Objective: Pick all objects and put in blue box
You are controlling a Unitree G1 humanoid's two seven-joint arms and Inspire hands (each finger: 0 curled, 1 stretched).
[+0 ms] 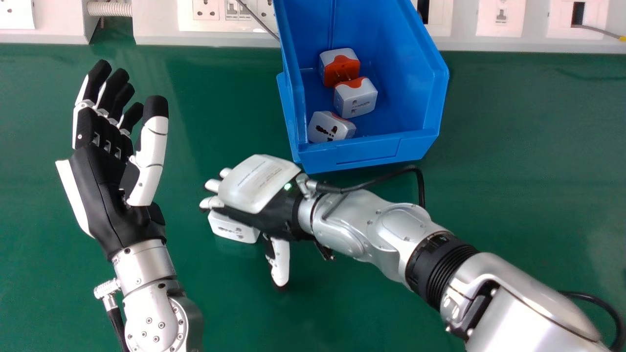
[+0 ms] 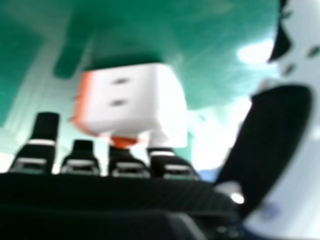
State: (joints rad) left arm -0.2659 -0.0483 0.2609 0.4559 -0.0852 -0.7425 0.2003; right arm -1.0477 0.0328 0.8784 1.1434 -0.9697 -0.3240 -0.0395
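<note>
White-and-orange boxy plastic adapters [image 1: 356, 101], three of them, lie in the blue plastic box [image 1: 367, 152] beside the wide-open right hand [image 1: 261, 183], seemingly leaving just the fourth adapter [image 1: 232, 229], partly beneath its palm, to collect, the relaxed left hand [image 1: 105, 195] beyond its fingertips.

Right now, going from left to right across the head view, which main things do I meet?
Left robot hand, white adapter on the table, blue box. The right robot hand overlaps the adapter, so it is left out.
</note>
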